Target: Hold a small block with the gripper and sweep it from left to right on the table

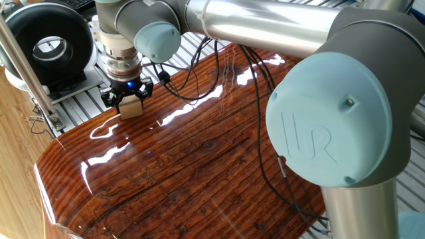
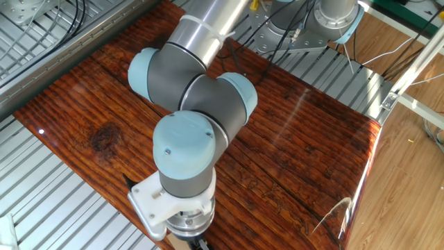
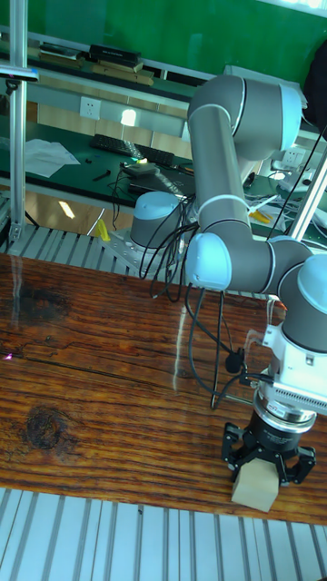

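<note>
While its black fingers pinch the small block point(image 3: 256, 480) from both sides, the end effector point(image 3: 266, 465) points straight down at the counter point(image 3: 100, 399), the cube resting at the board's edge beside the slatted aluminium surface point(image 3: 109, 543).

Off the board I saw a black ring-shaped device point(image 1: 50, 43) resting on the silver slatted aluminium surface point(image 2: 52, 201). In the tall view, a keyboard point(image 3: 113, 145) and papers point(image 3: 41, 154) lay on a desk behind, beneath a green wall point(image 3: 163, 27).
</note>
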